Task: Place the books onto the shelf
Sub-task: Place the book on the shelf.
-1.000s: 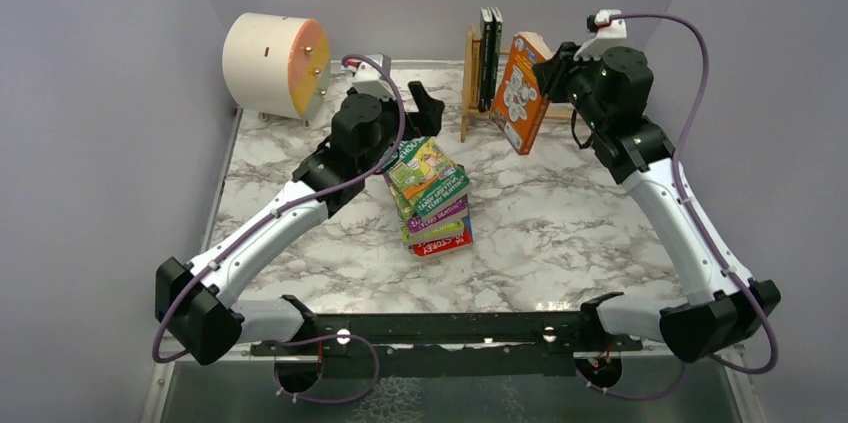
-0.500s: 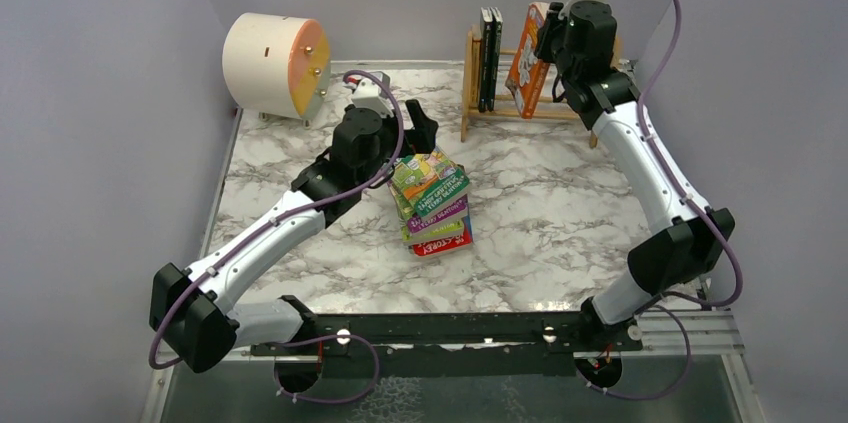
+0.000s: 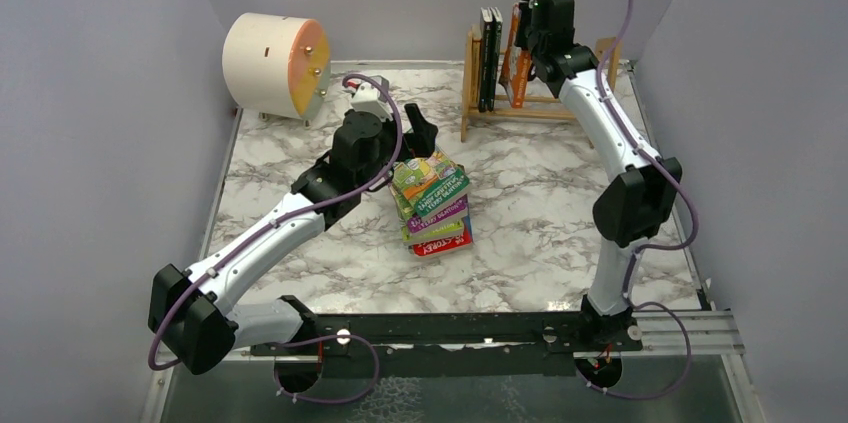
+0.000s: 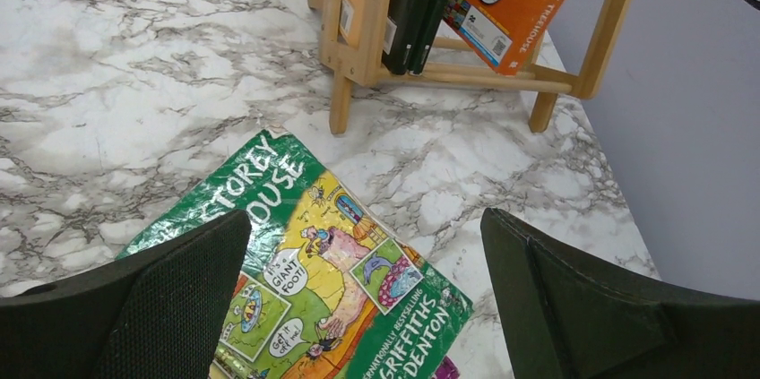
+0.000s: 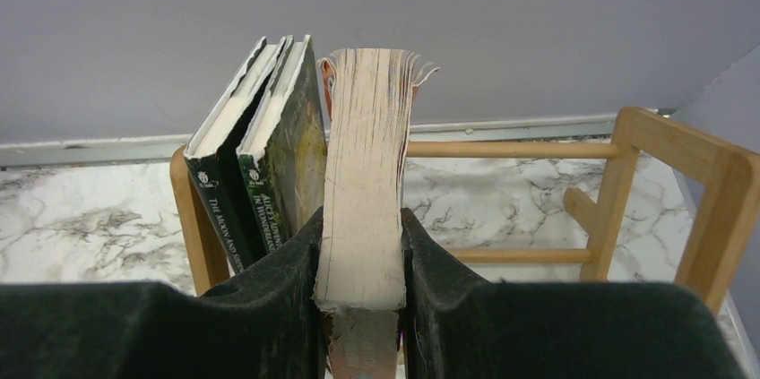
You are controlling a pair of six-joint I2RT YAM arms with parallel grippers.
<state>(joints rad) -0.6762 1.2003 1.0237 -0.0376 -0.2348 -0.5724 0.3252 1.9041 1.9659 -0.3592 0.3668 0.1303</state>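
Observation:
My right gripper (image 3: 531, 43) is shut on an orange book (image 3: 516, 65), whose pale page edges (image 5: 363, 173) face the wrist camera between the pads. The book hangs tilted inside the light-wood shelf (image 3: 532, 110), just right of two dark books (image 3: 489, 58) that stand at the shelf's left end. Whether it rests on the rails I cannot tell. A stack of several books (image 3: 435, 211) lies mid-table, a green illustrated one (image 4: 305, 262) on top. My left gripper (image 3: 414, 139) hovers open over the stack's far end, a finger on either side of the green cover.
A cream cylinder with an orange face (image 3: 272, 63) stands at the back left. The shelf (image 5: 708, 191) has open room to the right of the orange book. Grey walls close in the marble table (image 3: 560, 213) at the back and on both sides.
The right arm has carried the orange book back and left from in front of the shelf into it, beside the dark books. The left arm has barely moved.

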